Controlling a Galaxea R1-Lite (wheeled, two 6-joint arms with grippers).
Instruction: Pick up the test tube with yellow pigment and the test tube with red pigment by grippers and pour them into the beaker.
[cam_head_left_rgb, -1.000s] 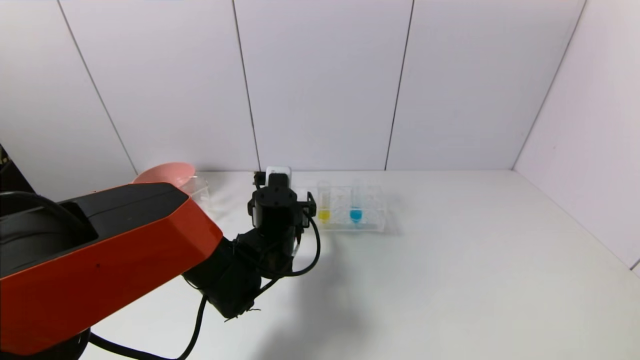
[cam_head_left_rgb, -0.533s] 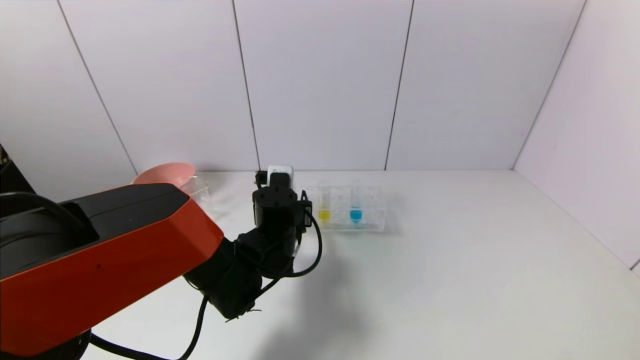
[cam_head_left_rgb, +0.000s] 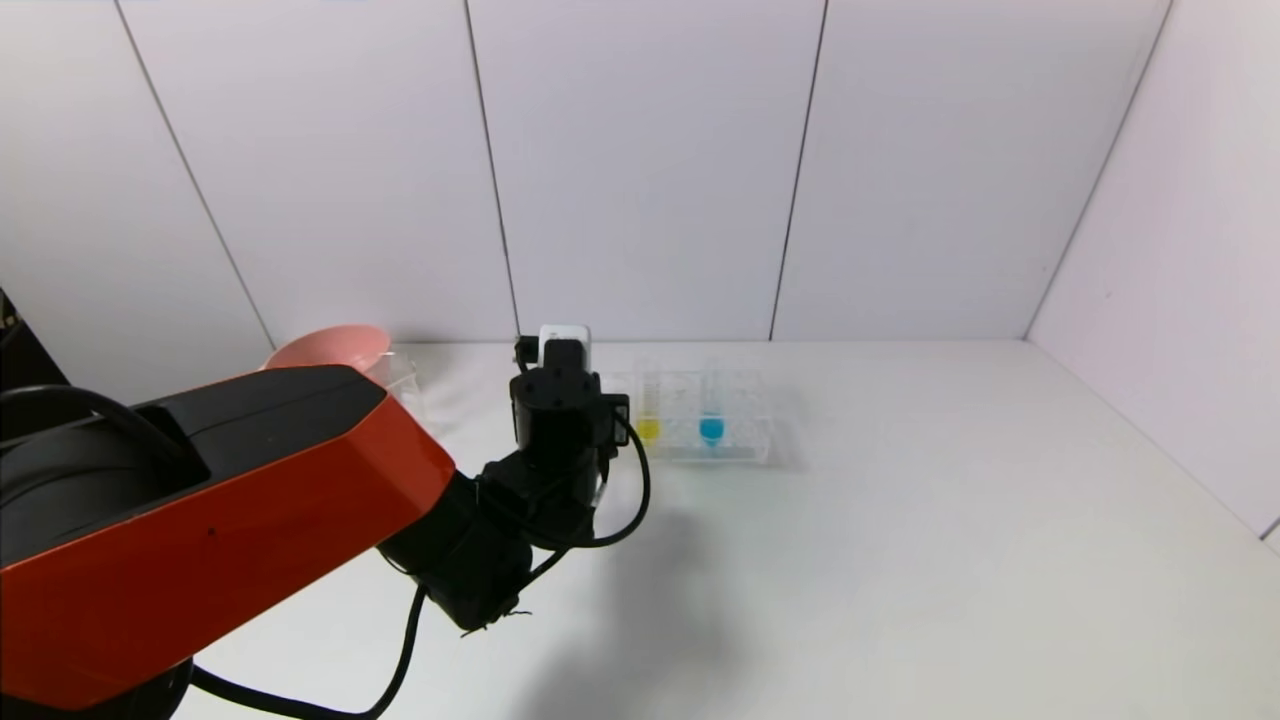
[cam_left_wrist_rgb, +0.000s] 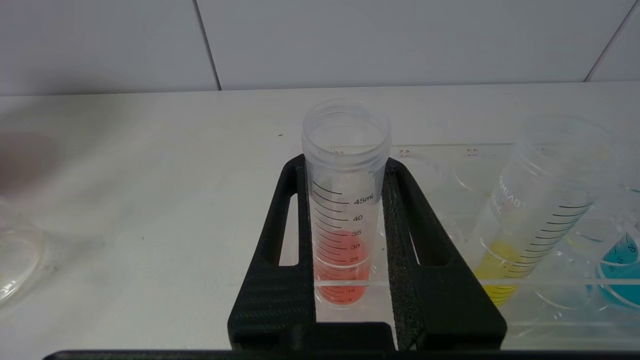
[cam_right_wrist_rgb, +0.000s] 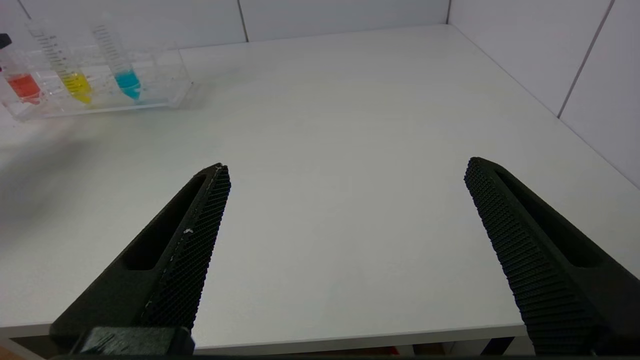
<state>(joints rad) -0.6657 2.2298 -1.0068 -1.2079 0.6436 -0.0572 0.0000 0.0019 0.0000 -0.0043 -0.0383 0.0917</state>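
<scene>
On the test tube with red pigment (cam_left_wrist_rgb: 345, 210) a black scale is printed, with "45mL" at the top mark and 40, 35, 30, 25 read below it. On the test tube with yellow pigment (cam_left_wrist_rgb: 530, 220), just beside it in the clear rack (cam_left_wrist_rgb: 550, 300), the letters "MLAB" can be read, the beginning being cut off. On the tube with blue liquid (cam_left_wrist_rgb: 620, 270), further along the rack, only 20 and 15 are seen.

The left gripper (cam_left_wrist_rgb: 345, 172) is closed on the red tube, one finger pressed on each side of it, below the threaded mouth; the tube stands upright in the rack.

In the head view this grip is hidden behind the black wrist of the left gripper (cam_head_left_rgb: 560, 400), and the red tube cannot be seen; only the yellow and blue tubes show in the rack. A pink bowl (cam_head_left_rgb: 330, 348) and the beaker (cam_head_left_rgb: 398, 378) are seen beyond the rack's red end.

The right gripper (cam_right_wrist_rgb: 345, 175) is shown only by the right wrist view: it is held wide open, well apart from the rack, above the white table (cam_right_wrist_rgb: 350, 125).
</scene>
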